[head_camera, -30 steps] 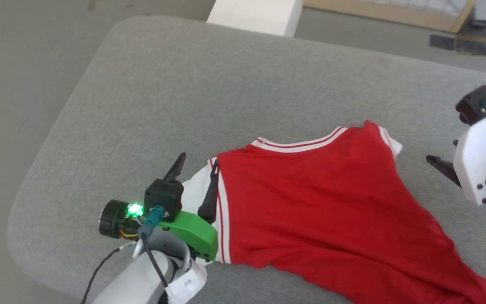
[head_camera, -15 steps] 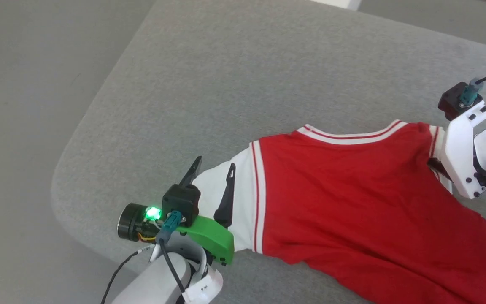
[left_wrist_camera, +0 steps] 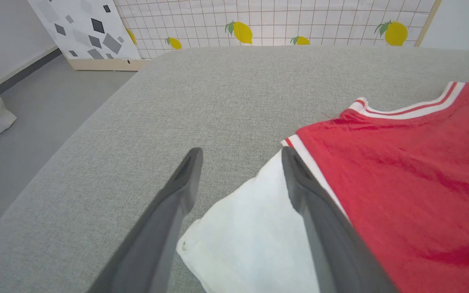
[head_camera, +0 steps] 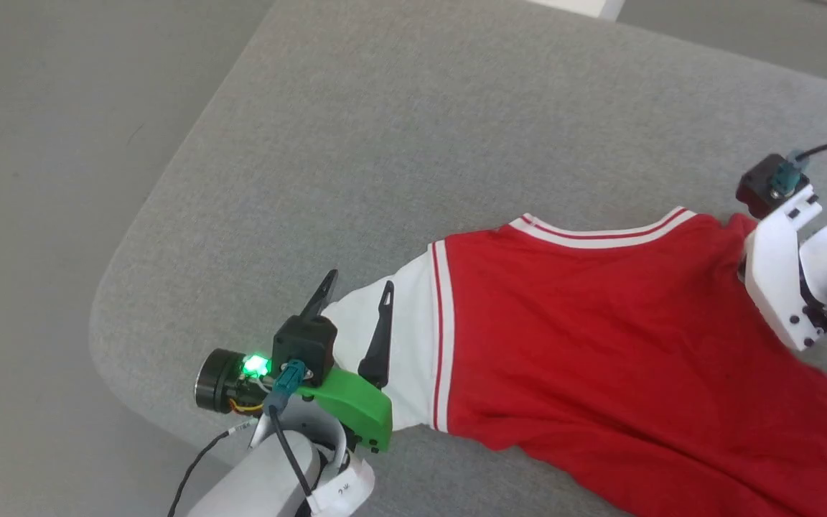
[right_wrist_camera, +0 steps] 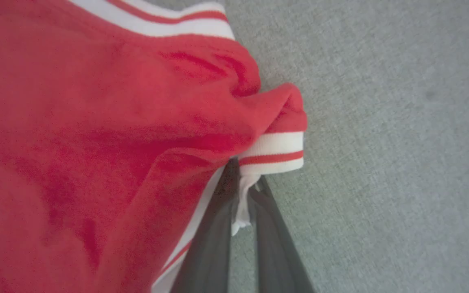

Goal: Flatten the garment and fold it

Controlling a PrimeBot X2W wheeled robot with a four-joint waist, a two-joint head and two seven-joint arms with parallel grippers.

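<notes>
Surface: a grey fabric-covered surface (head_camera: 385, 143) is seen, and its rounded corner (head_camera: 108, 316) is taken as the mark for every place here.
Garment: the red garment (head_camera: 600, 359) is laid on the surface, stretched away from the rounded corner. It is rumpled and not yet flattened.
White sleeve: a white sleeve (head_camera: 410, 359) is turned toward the rounded corner and is the part of the garment nearest to it. It is edged with a red-and-white stripe where the red begins.
Left pincer: released! The left pincer (head_camera: 359, 280) is held with fingers wide apart, between the rounded corner and the red body. One finger is placed over the white sleeve, the other over bare grey on the corner's side of it. Whether the cloth is touched cannot be told.
Right pincer: clenched! The right pincer (right_wrist_camera: 242, 183) is closed on the garment at the shoulder farthest from the rounded corner. A strip of white cloth is pinched between the fingers, just below a striped cuff (right_wrist_camera: 273, 156), and red fabric is bunched around the grip.
Collar trim: a white-and-red collar trim (head_camera: 600, 233) is shown along the garment's edge, between the white sleeve and the gripped shoulder.
</notes>
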